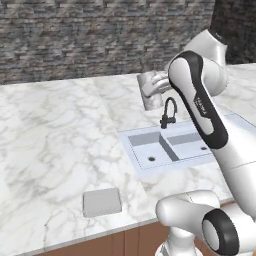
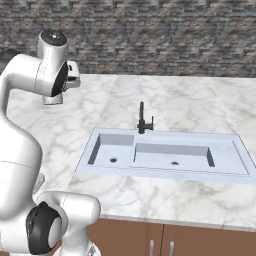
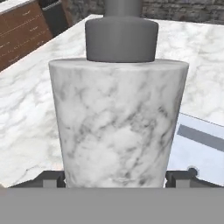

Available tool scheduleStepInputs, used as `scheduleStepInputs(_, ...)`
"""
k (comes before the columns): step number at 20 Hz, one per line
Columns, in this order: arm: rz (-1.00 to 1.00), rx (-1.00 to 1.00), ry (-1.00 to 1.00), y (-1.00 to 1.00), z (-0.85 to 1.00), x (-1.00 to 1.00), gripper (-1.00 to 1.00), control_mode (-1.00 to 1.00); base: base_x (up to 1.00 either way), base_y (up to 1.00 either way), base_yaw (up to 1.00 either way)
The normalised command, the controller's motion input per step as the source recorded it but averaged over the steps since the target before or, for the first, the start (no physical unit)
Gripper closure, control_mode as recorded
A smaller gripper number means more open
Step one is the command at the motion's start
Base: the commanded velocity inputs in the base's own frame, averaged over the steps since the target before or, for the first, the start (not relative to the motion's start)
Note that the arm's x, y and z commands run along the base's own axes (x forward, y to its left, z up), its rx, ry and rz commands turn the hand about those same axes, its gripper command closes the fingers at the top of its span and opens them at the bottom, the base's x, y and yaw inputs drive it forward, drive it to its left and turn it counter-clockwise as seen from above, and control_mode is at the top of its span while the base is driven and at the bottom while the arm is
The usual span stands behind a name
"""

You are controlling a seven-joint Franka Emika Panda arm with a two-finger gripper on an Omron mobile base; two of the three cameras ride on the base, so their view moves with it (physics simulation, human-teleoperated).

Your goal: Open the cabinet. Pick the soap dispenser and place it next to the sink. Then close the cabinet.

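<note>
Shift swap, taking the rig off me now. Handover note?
Tool: shut on the dispenser, fingertips against both its sides.
Dispenser: upright, held in the air well above the counter.
Done: dispenser picked and brought beside the sink.
Left: lower it to the counter, release, back off. Cabinet door state can't be told from these views, so check it.
</note>
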Motion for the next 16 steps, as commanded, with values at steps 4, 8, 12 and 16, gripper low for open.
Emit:
scheduleStepInputs(4, 0.32, -0.02, -0.23, 0.38, -0.18, 0.0, 1.0, -1.0, 0.0, 0.0, 0.0)
scheduleStepInputs(8, 0.24, 0.03, -0.03, 0.24, -0.03, -0.06, 1.0, -1.0, 0.0, 0.0, 0.0)
scheduleStepInputs(12, 0.17, 0.08, 0.16, 0.01, -0.02, 0.09, 1.0, -1.0, 0.0, 0.0, 0.0)
scheduleStepInputs(16, 0.16, 0.03, 0.28, 0.07, -0.14, 0.27, 1.0, -1.0, 0.0, 0.0, 0.0)
